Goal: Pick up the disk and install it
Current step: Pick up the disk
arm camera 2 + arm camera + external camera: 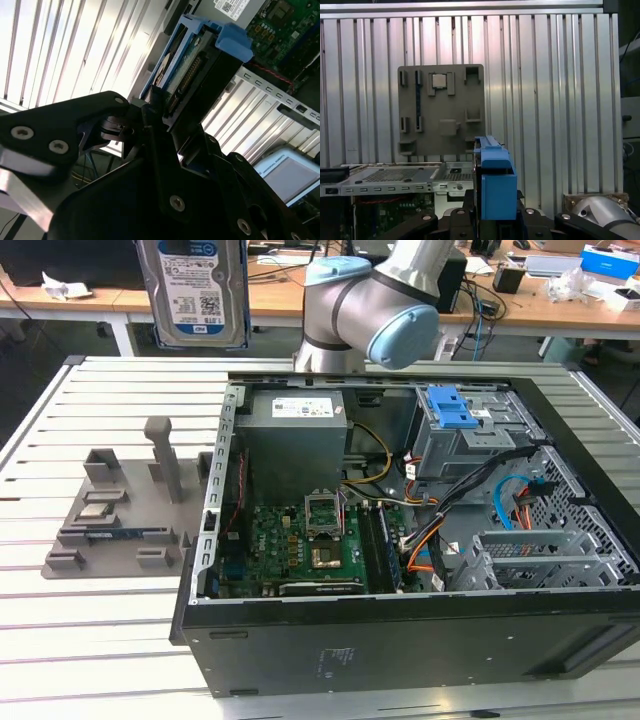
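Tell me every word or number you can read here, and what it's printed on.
The disk, gripped in the claw: white and blue label, print too small to read.
Power supply: white sticker, print too small to read.
Computer case, outer wall: faint marking, unreadable.
So there is nothing legible to quote.

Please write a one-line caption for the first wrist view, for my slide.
The tool grips the disk, with the grey parts tray and open computer case beyond.
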`<act>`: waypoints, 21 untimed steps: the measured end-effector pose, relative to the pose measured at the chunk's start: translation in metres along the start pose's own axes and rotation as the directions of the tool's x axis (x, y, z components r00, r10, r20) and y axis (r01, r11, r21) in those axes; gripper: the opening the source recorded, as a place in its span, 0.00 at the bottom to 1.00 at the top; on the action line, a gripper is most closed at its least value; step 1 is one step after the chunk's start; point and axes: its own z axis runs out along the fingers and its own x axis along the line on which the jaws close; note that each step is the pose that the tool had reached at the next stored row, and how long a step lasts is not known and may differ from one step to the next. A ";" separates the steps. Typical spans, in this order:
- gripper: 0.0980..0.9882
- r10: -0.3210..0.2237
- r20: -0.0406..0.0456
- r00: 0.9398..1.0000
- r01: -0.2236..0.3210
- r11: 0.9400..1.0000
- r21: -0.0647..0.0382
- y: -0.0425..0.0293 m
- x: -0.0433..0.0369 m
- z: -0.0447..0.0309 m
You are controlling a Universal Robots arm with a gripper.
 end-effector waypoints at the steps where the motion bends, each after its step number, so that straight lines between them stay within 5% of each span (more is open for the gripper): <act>1: 0.30 0.000 0.000 1.000 0.000 1.000 0.000 -0.0039 -0.0002 -0.0001; 21: 0.30 0.000 0.000 1.000 0.000 1.000 0.000 -0.0751 -0.0027 -0.0009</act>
